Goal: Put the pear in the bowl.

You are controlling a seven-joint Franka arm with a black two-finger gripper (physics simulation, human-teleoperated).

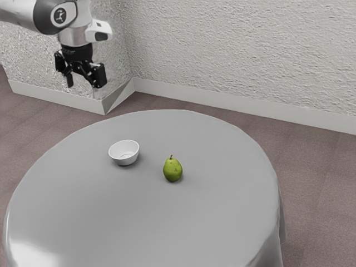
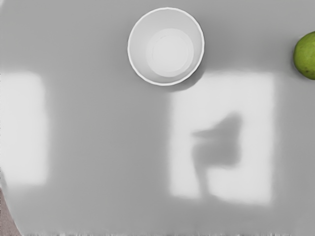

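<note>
A white robot arm (image 1: 19, 12) with a dark joint reaches in from the exterior view's upper left, its black two-finger gripper (image 1: 84, 83) pointing down in the air, well above the level of a round table (image 1: 211, 222) draped in smooth gray cloth. The gripper stands open and empty, its two fingers apart with a clear gap between them. A round emblem (image 1: 60, 15), a pale figure on a dark disc, marks the arm's joint; faint pale lettering on the gripper's black body is too small to read.

A green pear (image 1: 173, 169) stands on the tabletop, stem up, well apart from the gripper, lower than it and toward the exterior view's right. It sits farther in from the table's far edge than a small white bowl (image 1: 124, 152), which lies between gripper and pear as the exterior view shows them. Pear and bowl are apart, each upright on the cloth. In the wrist view, the open bowl shows its pale inner floor, while a dark shadow (image 2: 219, 150) falls across a bright patch of light on the tabletop.
</note>
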